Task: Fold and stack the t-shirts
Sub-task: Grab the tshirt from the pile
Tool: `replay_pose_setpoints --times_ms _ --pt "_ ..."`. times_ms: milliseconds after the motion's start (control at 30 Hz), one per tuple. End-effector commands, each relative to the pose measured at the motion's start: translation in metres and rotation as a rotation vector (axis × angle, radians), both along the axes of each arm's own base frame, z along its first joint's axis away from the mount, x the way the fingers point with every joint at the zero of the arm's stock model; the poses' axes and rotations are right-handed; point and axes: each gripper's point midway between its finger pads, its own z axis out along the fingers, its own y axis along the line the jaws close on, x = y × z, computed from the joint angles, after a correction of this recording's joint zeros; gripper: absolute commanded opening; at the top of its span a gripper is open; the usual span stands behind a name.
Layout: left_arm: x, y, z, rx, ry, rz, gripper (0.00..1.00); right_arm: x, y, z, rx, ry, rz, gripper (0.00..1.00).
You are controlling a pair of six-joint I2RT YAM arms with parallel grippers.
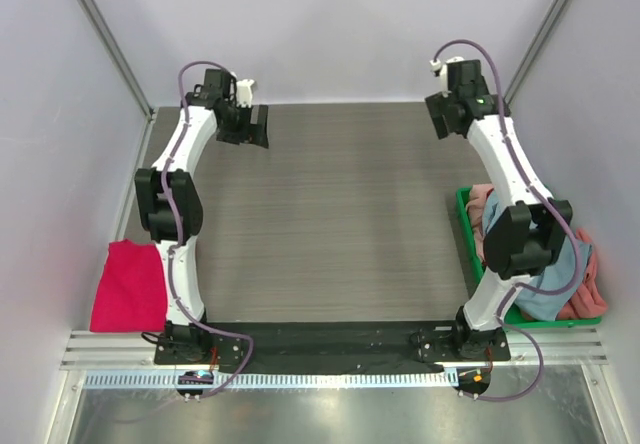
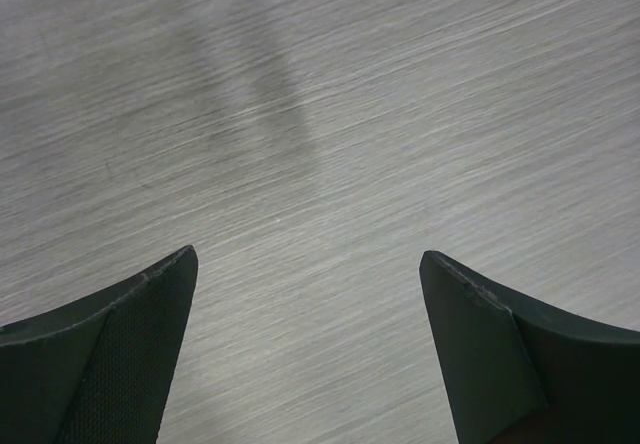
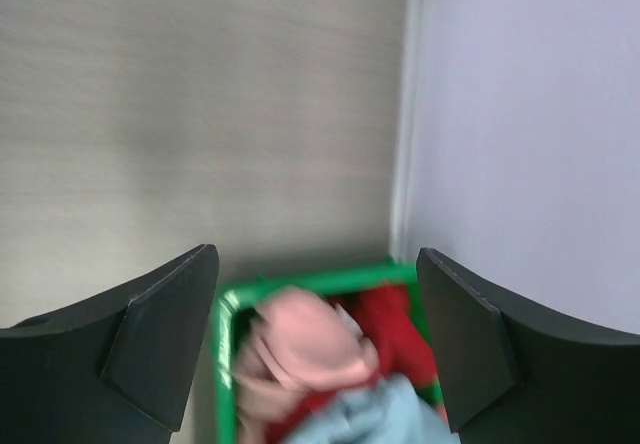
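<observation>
Fingers (image 2: 120,354) of the left gripper (image 2: 308,269) and right gripper (image 3: 315,264) stand spread, empty; a magenta t-shirt (image 1: 128,286) lies at the worktop's (image 1: 340,214) near-left corner; heaped t-shirts (image 1: 545,299) fill the green bin (image 1: 464,229) at its right edge; soft, light, limp cloth, best pinched at a raised fold.

Overhead looks down on table (image 1: 330,214); left wrist close; right shares bin (image 1: 466,239)

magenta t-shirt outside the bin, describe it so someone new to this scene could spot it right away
On the dark wood-grain table, go to the near left corner, just outside the left arm. The magenta-pink t-shirt lies there as a flat, neat rectangle. It is alone on that side, while the other t-shirts sit crumpled together in the green bin on the right.
</observation>
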Motion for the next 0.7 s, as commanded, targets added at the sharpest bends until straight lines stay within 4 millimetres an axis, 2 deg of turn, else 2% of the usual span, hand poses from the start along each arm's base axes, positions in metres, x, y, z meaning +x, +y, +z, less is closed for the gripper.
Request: replay_pose_setpoints --times_ms 0,33,67,100,133,167,233,333,433,533,567,667 --pt "0.001 0.005 -0.018 0.031 0.045 -0.030 0.91 -0.065 -0.044 0.014 -0.118 0.120 -0.076 0.86" --pt "0.003 0.008 -0.022 0.046 0.044 -0.029 0.88 -0.076 -0.061 0.012 -0.134 0.143 -0.118 0.83" --pt "0.005 0.009 -0.027 0.054 0.054 -0.029 0.88 -0.093 -0.070 0.006 -0.143 0.189 -0.141 0.82" --pt "0.005 0.008 -0.031 0.049 0.064 -0.035 0.87 -0.101 -0.078 0.004 -0.142 0.210 -0.162 0.80" --pt "0.008 0.006 -0.028 0.040 0.059 -0.038 0.84 -0.117 -0.095 0.001 -0.137 0.250 -0.208 0.76" --pt "0.006 0.004 -0.036 0.033 0.089 -0.042 0.82 -0.127 -0.099 0.001 -0.118 0.264 -0.214 0.74" --pt "0.008 0.001 -0.033 0.018 0.088 -0.051 0.78 -0.150 -0.108 0.000 -0.091 0.325 -0.228 0.67" --pt "0.016 -0.001 -0.034 0.013 0.075 -0.043 0.76 -0.178 -0.107 0.009 -0.028 0.355 -0.212 0.63" --pt "0.024 -0.007 -0.029 0.034 0.029 -0.062 0.76 -0.194 -0.083 0.003 0.072 0.397 -0.107 0.63" --pt "0.030 -0.009 -0.026 0.064 -0.003 -0.085 0.75 -0.200 -0.067 -0.010 0.157 0.451 -0.069 0.63" --pt "0.032 -0.004 -0.024 0.091 -0.016 -0.074 0.74 -0.201 -0.064 -0.014 0.170 0.470 -0.062 0.63" --pt "0.029 0.001 -0.014 0.125 -0.035 -0.075 0.74 -0.201 -0.066 -0.023 0.168 0.521 -0.066 0.62"
